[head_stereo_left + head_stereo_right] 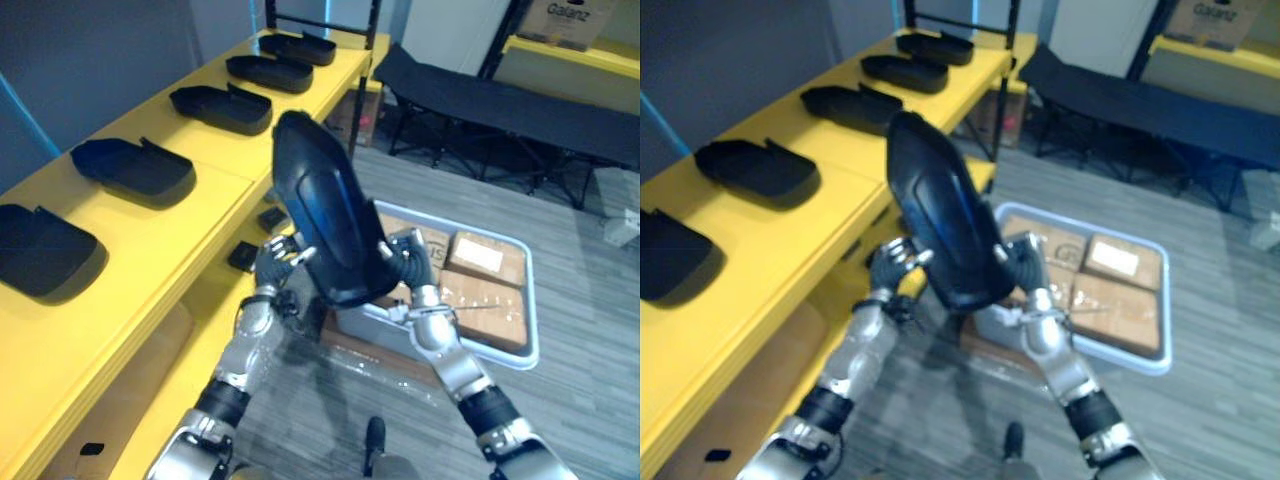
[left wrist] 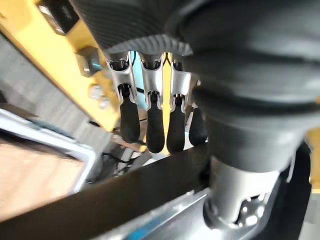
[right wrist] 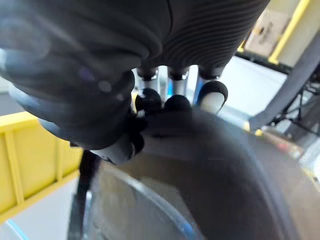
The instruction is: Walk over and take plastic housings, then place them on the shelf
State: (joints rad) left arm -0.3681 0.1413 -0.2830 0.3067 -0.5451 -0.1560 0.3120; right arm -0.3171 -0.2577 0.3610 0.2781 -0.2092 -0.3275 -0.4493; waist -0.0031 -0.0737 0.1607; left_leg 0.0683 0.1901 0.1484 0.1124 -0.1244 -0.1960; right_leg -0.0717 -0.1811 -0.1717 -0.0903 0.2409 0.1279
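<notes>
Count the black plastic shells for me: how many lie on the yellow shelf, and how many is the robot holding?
Shelf housings on the yellow shelf: 5
Held housing, between left hand and right hand: 1
Total: 6

We see the yellow shelf (image 1: 150, 240) brightly and evenly lit from above. The black housings (image 1: 135, 170) on the shelf cast soft dark shadows just beside themselves. The plastic housing (image 1: 325, 215) held beside the shelf carries a bluish sheen. The wall (image 1: 100, 50) behind the shelf stays dim.
</notes>
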